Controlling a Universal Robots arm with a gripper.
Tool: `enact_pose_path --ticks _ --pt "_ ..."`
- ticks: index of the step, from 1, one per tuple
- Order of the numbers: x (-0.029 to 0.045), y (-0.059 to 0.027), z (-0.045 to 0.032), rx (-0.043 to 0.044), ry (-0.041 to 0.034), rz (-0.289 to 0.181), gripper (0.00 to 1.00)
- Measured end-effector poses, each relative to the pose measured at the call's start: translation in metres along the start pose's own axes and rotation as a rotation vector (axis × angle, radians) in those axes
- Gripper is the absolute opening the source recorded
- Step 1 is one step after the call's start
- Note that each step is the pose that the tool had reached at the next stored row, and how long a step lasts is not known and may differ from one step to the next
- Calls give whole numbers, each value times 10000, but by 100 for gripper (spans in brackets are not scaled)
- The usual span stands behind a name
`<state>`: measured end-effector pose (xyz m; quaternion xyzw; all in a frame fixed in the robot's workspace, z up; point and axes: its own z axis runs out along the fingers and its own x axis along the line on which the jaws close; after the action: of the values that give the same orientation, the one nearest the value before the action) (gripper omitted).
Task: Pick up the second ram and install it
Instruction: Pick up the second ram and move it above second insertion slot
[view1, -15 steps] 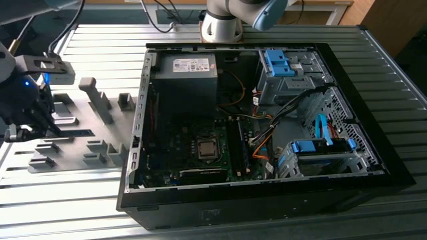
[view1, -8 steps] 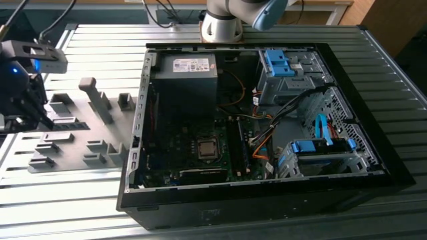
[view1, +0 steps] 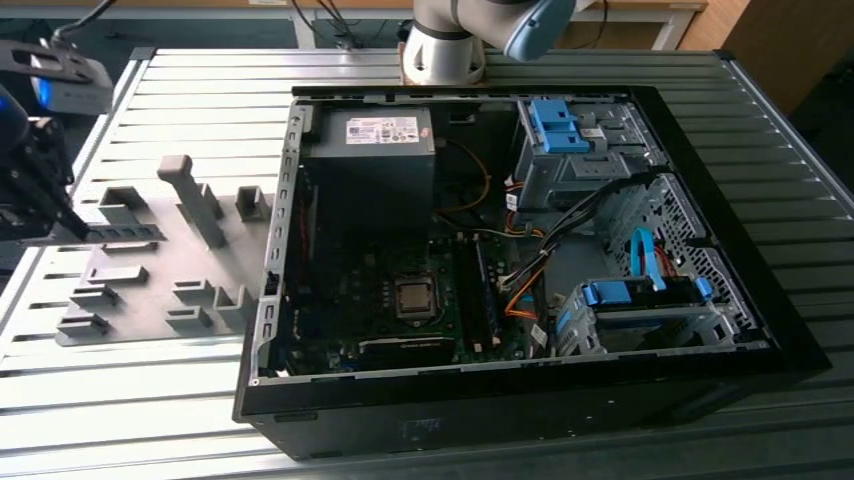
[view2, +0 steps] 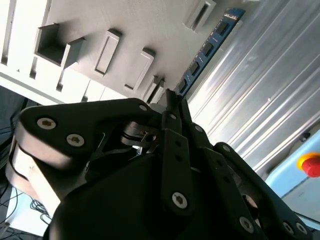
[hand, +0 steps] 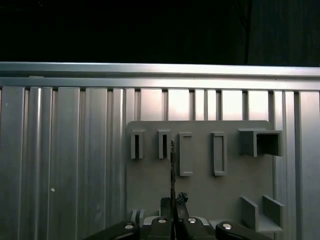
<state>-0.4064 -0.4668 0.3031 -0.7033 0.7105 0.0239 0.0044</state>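
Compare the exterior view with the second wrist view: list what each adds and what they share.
Exterior view: the open computer case with its motherboard, the blue drive-bay latches and the arm's base. Second wrist view: the gripper, shut on one end of the second ram, whose blue-green face with dark chips runs out past it. Shared: the grey slotted holder plate and the ribbed metal table.

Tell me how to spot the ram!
Find the grey plate on the ribbed table. The gripper there pinches the ram, a long thin stick. It is blue-green with dark chips; the plate's blocks are plain grey.
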Motion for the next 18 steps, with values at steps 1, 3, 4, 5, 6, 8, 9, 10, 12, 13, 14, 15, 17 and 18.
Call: enact_pose_path --ticks 1,3,4,5,6,8,9,10,12,13,14,15,17,18 --pt "-2 1 -42 -1 0 0 14" --pt "-5 4 -122 0 -1 0 14" --pt "-7 5 -165 1 0 0 14" --pt "-9 6 -210 1 -1 0 14" --pt "-10 7 -254 0 0 0 14" --pt "-14 10 -348 1 -1 0 14" --pt "-16 11 -393 1 -1 0 14" --pt "-18 12 -438 0 0 0 14" --pt "-21 15 -527 1 -1 0 14" --pt "-23 16 -575 0 0 0 14" --pt "-25 17 -619 1 -1 0 14" --pt "-27 19 -664 0 0 0 14" --pt "-30 21 -754 1 -1 0 14" --pt "-32 22 -799 0 0 0 14"
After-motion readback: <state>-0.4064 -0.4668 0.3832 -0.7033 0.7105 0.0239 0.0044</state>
